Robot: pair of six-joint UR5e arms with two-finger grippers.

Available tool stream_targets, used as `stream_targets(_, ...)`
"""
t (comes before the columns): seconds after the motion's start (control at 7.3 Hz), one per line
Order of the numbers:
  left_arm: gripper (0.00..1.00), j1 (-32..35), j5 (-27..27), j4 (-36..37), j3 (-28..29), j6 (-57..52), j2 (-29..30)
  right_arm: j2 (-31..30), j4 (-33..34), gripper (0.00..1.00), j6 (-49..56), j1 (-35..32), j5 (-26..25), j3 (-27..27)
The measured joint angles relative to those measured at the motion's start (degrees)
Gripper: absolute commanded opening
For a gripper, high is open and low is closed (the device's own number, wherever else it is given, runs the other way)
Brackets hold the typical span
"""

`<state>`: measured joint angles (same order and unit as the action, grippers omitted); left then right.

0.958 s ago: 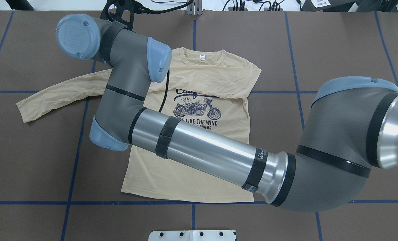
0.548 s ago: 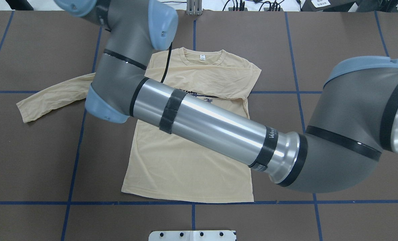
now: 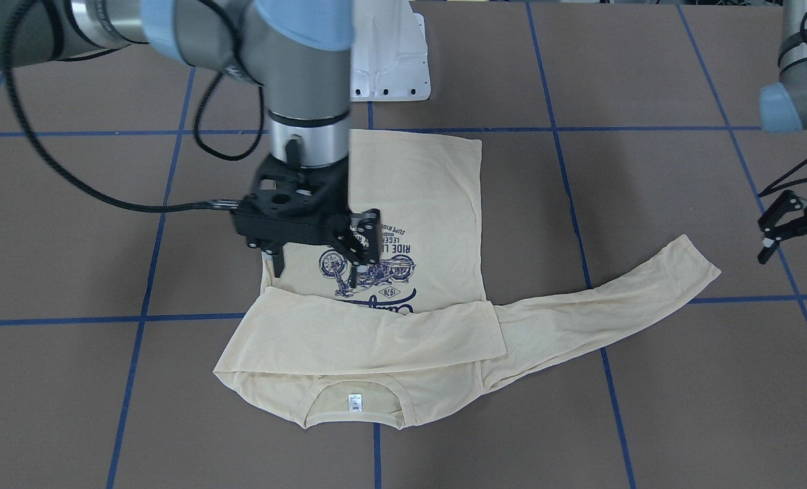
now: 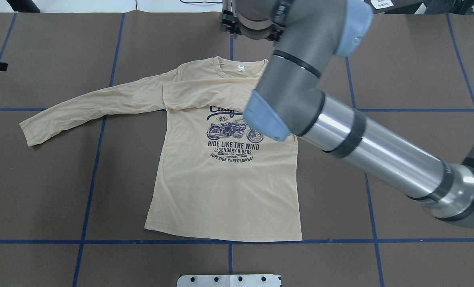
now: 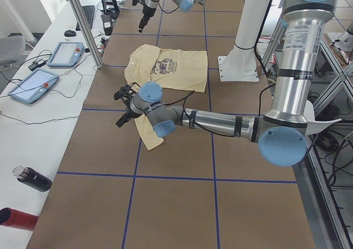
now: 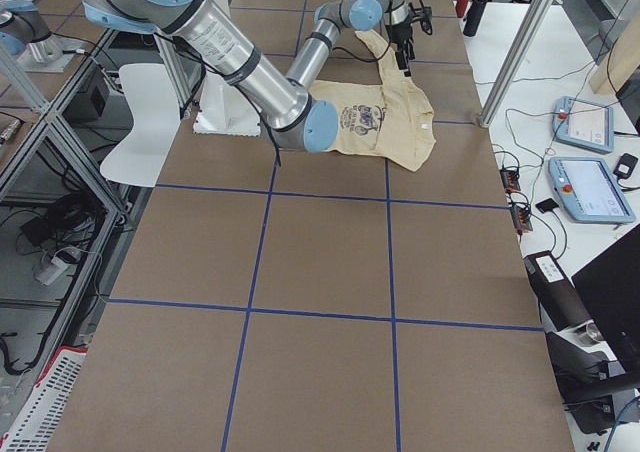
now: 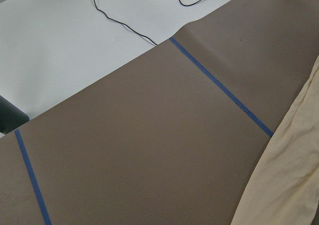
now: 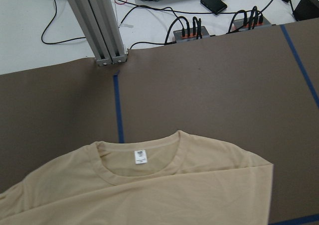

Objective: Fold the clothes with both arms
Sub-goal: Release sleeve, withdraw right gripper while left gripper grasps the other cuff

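Lying flat beneath the parted, empty right jaws: the T-shirt, its outstretched sleeve near the parted left jaws.

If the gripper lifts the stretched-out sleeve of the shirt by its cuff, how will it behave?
Probably floppy: the sleeve lies flat and wrinkled, so it would hang and drape. Likely light, since the shirt looks thin. It may drag the shoulder along the table.
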<state>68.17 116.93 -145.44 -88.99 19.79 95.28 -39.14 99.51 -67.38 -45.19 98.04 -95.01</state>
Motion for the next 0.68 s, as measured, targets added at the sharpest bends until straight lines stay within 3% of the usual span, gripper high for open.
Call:
stream_targets(0.27, 1.0, -6.82, -5.96, -3.17, -0.67, 3.69, -2.37, -14.63, 0.16, 1.0, 14.22, -7.62, 7.6, -12.0)
stream_targets(0.68, 1.0, -14.46, -11.28, -7.12, -3.58, 7.26, -8.05, -32.17, -4.43, 1.0, 33.0, -18.03, 15.83, -19.07)
